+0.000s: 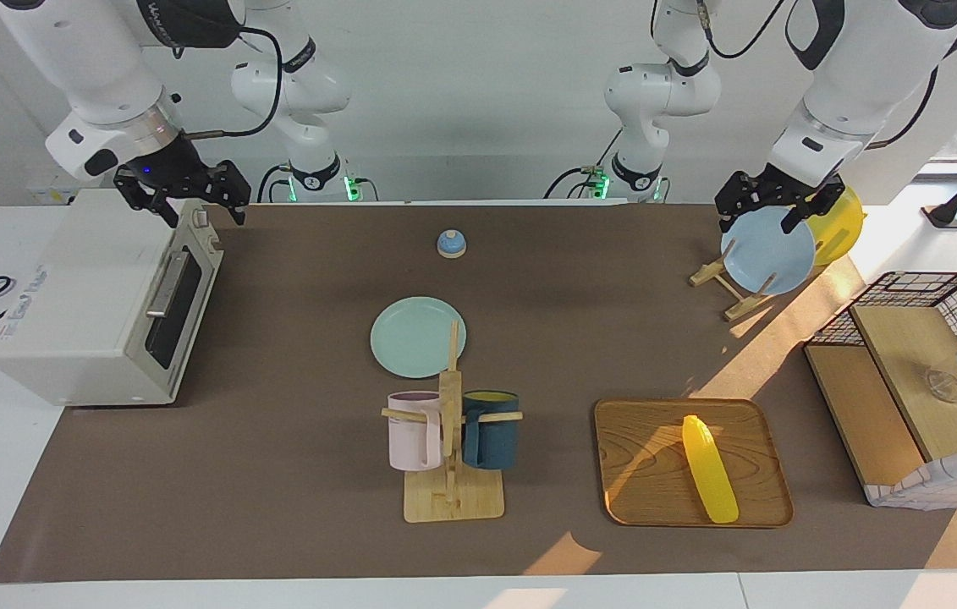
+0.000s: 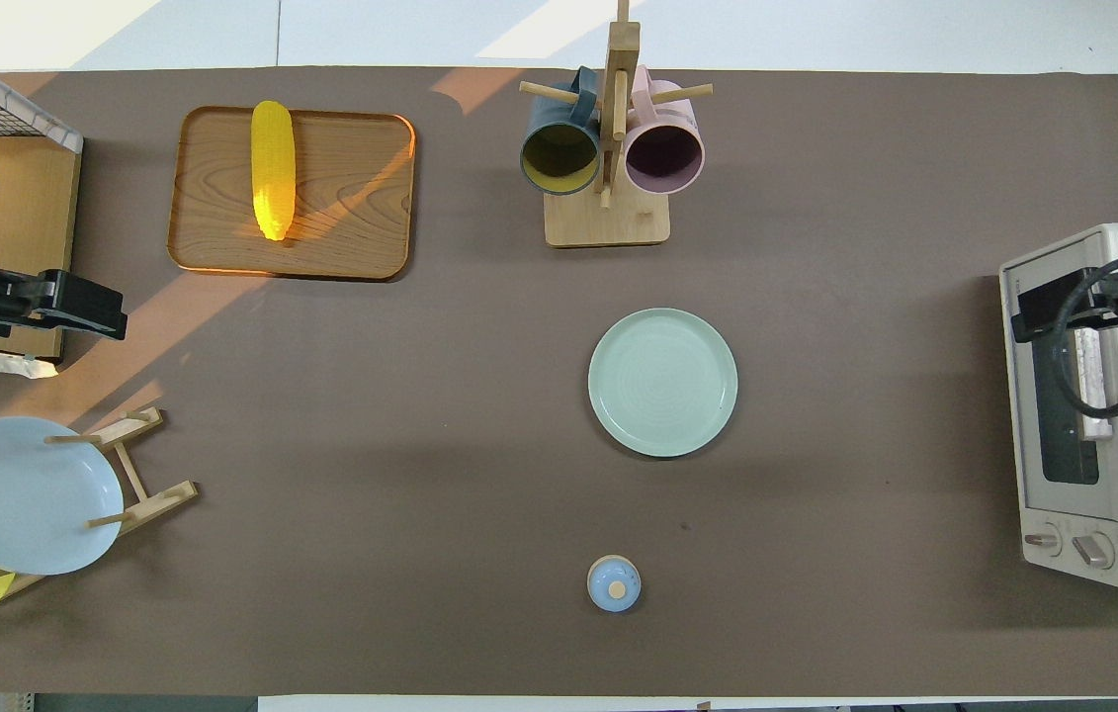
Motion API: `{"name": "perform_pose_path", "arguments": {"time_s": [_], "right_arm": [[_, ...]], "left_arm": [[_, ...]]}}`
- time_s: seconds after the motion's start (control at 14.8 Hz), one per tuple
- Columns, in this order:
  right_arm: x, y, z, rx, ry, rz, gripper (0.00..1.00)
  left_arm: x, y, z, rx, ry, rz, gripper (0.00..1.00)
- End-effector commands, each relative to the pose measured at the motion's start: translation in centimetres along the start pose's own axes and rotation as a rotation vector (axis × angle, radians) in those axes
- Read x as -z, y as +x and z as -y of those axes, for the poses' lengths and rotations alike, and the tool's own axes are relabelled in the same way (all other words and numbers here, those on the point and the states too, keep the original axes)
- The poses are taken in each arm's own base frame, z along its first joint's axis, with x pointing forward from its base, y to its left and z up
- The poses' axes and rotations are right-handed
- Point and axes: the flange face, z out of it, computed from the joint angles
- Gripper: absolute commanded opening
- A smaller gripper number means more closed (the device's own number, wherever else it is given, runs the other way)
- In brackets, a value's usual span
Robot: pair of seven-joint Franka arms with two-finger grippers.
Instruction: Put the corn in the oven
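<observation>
The corn (image 1: 709,469) (image 2: 273,168), a smooth yellow cob, lies on a wooden tray (image 1: 639,457) (image 2: 351,198) toward the left arm's end of the table, far from the robots. The oven (image 1: 97,313) (image 2: 1082,425), off-white with its dark glass door closed, stands at the right arm's end. My right gripper (image 1: 203,216) hangs open and empty over the oven's top corner. Open too, my left gripper (image 1: 757,222) hovers over the table near the plate rack with nothing in it, well away from the corn.
A mug rack (image 1: 450,448) with a pink and a dark blue mug stands mid-table, a pale green plate (image 1: 417,337) beside it nearer the robots. A small blue bell (image 1: 451,244), a plate rack (image 1: 732,292) with blue and yellow plates, and a wire basket (image 1: 910,372) are also here.
</observation>
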Motion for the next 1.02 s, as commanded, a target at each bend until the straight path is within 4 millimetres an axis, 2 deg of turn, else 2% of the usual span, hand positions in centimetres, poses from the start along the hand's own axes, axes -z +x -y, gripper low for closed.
{"name": "perform_pose_path", "arguments": {"time_s": [0.0,0.27,0.47,0.54,0.61,0.68,0.81,0.95], "right_arm": [[-0.1,-0.2,0.0,-0.014,0.004,-0.004,1.00],[-0.1,-0.1,-0.1,-0.015,0.005,-0.010,1.00],[-0.3,-0.2,-1.5,-0.038,0.007,-0.006,1.00],[-1.3,-0.4,-1.2,-0.030,0.005,-0.003,0.79],[-2.1,-0.6,-1.5,-0.035,0.004,-0.035,0.26],[-3.7,-1.4,-1.9,-0.031,0.004,-0.023,0.00],[-6.1,-2.0,-3.9,0.025,0.001,-0.057,0.00],[-7.8,-2.3,-3.6,0.016,-0.022,-0.095,0.00]], "left_arm": [[0.0,-0.7,0.6,0.002,0.013,-0.010,1.00],[0.0,-0.7,0.2,-0.006,0.014,-0.015,1.00],[-0.1,-0.8,0.3,-0.004,0.014,-0.009,1.00],[-0.1,-0.8,0.3,-0.004,0.014,-0.009,1.00],[-0.1,-0.8,0.3,-0.003,0.014,-0.007,1.00],[-0.1,-0.8,0.2,-0.004,0.014,-0.009,1.00],[0.0,-0.8,0.3,-0.001,0.014,-0.013,1.00],[-0.1,-0.6,0.3,0.002,0.014,-0.020,1.00]]}}
